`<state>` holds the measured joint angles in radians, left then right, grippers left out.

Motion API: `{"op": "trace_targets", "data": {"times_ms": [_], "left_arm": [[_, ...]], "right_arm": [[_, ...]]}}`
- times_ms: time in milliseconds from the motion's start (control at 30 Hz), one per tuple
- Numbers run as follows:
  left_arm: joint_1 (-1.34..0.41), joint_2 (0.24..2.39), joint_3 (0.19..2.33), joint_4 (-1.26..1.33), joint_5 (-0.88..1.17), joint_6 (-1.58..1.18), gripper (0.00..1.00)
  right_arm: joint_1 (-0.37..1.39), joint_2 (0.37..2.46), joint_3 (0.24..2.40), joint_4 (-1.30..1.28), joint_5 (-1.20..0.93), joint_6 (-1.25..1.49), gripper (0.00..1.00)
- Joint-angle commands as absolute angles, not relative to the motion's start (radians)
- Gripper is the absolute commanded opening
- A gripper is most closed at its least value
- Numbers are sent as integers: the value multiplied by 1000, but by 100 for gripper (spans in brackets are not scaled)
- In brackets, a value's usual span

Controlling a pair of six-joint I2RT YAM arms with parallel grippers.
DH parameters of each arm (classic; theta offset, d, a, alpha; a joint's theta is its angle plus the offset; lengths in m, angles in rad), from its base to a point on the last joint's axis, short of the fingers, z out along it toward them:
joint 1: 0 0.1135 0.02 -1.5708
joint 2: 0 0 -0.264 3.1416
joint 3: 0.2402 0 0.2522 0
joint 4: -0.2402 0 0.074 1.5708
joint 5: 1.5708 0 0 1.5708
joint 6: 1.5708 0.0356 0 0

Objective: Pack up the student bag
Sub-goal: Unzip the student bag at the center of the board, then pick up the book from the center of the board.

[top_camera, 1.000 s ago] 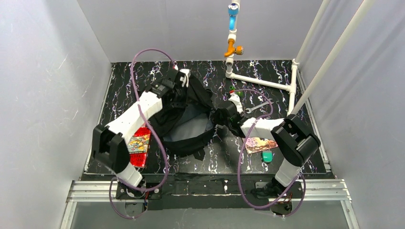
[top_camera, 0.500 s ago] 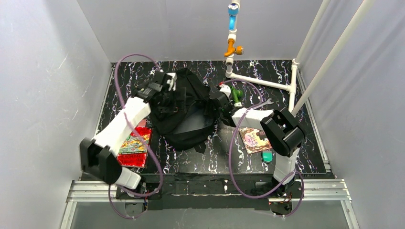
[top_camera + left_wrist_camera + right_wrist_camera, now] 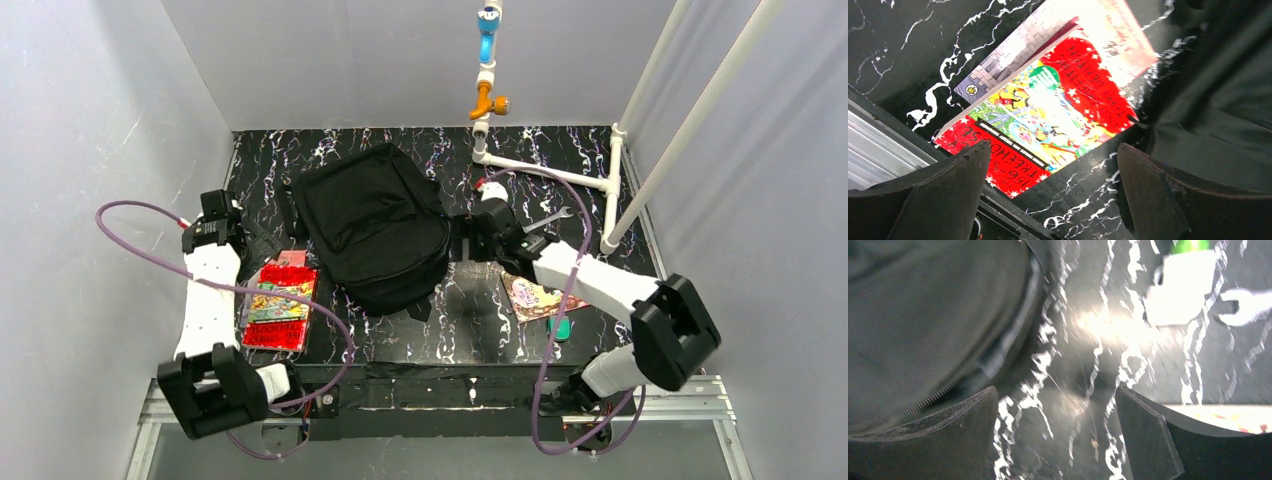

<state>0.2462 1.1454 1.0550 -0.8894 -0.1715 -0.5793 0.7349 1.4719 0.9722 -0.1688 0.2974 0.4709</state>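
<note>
Black soft fabric backpack flat on marbled bench, between both claws, touching neither. Left claw wide, empty, over red picture book; right claw wide, empty, beside its edge. Both arms extended forward.

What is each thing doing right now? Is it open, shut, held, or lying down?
bag: lying flat on the table, not held
red book: shut, flat beside the bag
second book: flat on the table
wrench: flat on the table
left hand: open, empty
right hand: open, empty
</note>
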Motion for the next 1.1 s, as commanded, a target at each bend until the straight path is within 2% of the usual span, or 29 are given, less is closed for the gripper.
{"op": "trace_targets", "data": {"times_ms": [0,133,233,467,567,733,867,933,1067], "left_arm": [[273,1214,1025,-867,-201,-618,98],[278,1287,1045,-785,-173,-493,98],[281,1347,1077,-763,-236,-407,98],[280,1476,1089,-687,-231,-286,98],[279,1501,1107,-697,-190,-256,98],[280,1509,1082,-667,-177,-246,86],[279,1536,1078,-662,-130,-269,73],[279,1563,1080,-668,-115,-284,69],[279,1599,1085,-683,-96,-311,66]], "right_arm": [[805,1348,897,-275,342,488,94],[1038,1310,973,-261,448,513,94],[1151,1372,1052,-156,379,533,95],[1221,1682,1184,281,69,788,93],[1226,1829,1280,296,38,900,87],[1226,1993,1331,360,35,1009,81],[1226,2123,1451,290,14,1001,76],[1226,2160,1487,290,32,1014,71],[1225,2217,1543,265,81,1002,70]]}}
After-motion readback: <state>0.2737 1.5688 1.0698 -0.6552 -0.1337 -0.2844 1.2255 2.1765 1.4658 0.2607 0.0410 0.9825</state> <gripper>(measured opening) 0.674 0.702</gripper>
